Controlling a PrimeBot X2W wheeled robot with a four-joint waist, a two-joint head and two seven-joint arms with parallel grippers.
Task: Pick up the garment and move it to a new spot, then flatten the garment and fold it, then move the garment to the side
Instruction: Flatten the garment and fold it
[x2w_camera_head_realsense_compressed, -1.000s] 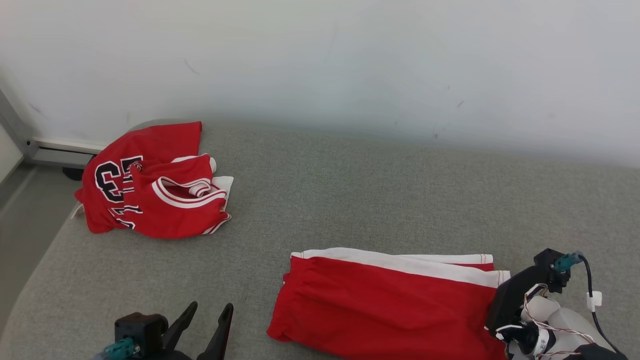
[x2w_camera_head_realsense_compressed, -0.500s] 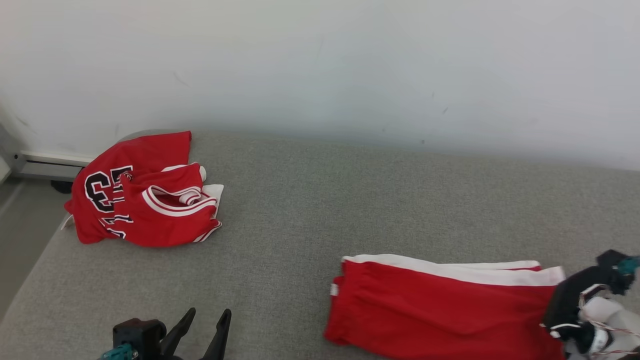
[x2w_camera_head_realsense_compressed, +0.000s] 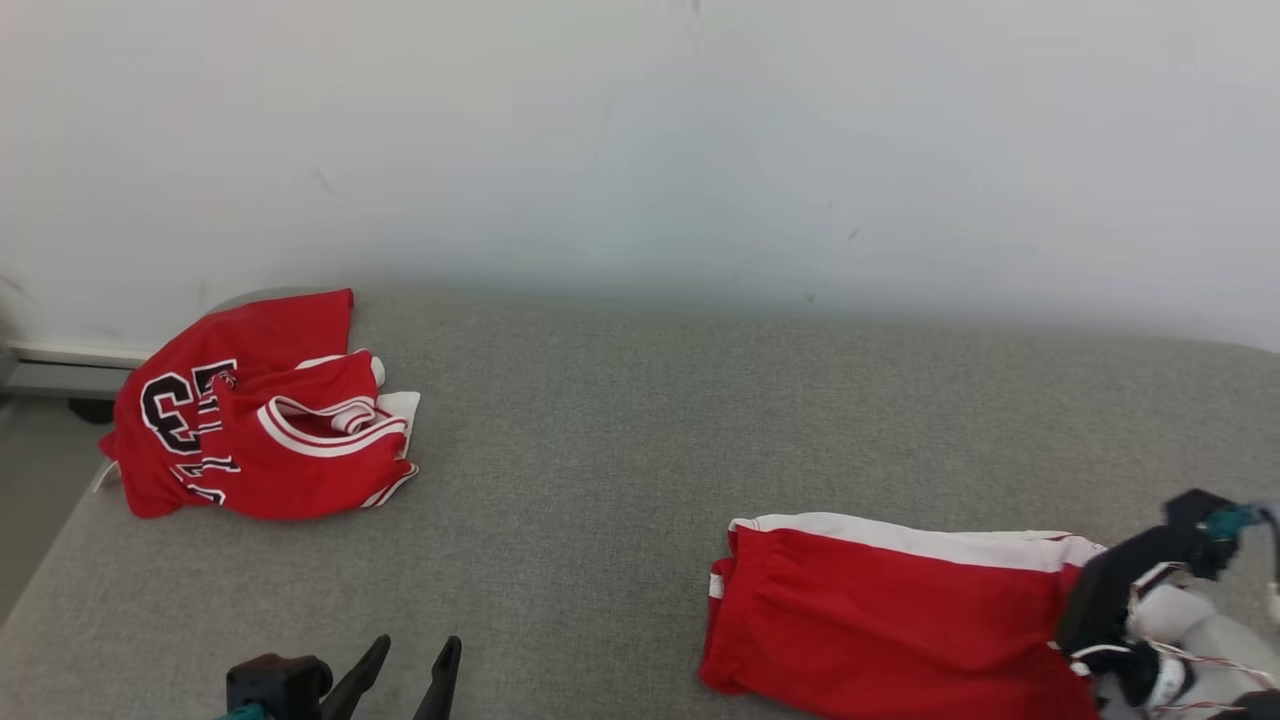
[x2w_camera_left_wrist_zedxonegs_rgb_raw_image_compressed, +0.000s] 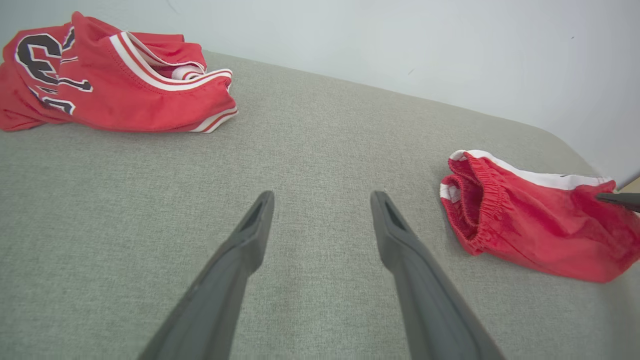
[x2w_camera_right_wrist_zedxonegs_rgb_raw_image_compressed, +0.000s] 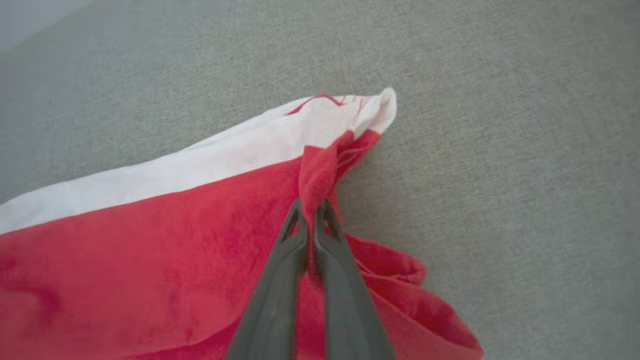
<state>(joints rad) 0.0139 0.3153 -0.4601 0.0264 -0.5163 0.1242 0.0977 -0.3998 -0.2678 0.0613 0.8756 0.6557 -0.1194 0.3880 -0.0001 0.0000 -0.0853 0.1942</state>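
Right pincer (x2w_camera_right_wrist_zedxonegs_rgb_raw_image_compressed: 311, 207): clamped on a corner of the red shorts (x2w_camera_head_realsense_compressed: 880, 620), at 4 o'clock.
Left pincer (x2w_camera_left_wrist_zedxonegs_rgb_raw_image_compressed: 322, 196): fingers apart, holding nothing, at 7 o'clock.
Red jersey (x2w_camera_head_realsense_compressed: 255, 430): crumpled, at 10 o'clock.

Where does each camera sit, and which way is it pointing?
Head: on the robot's head, looking forward and down at the grey cushion; left gripper lower left, right forearm lower right.
Left wrist: looks along its open fingers across the cushion.
Right wrist: looks along the right gripper, shut on the red shorts.
Shared: head and left wrist both show the red jersey and shorts.
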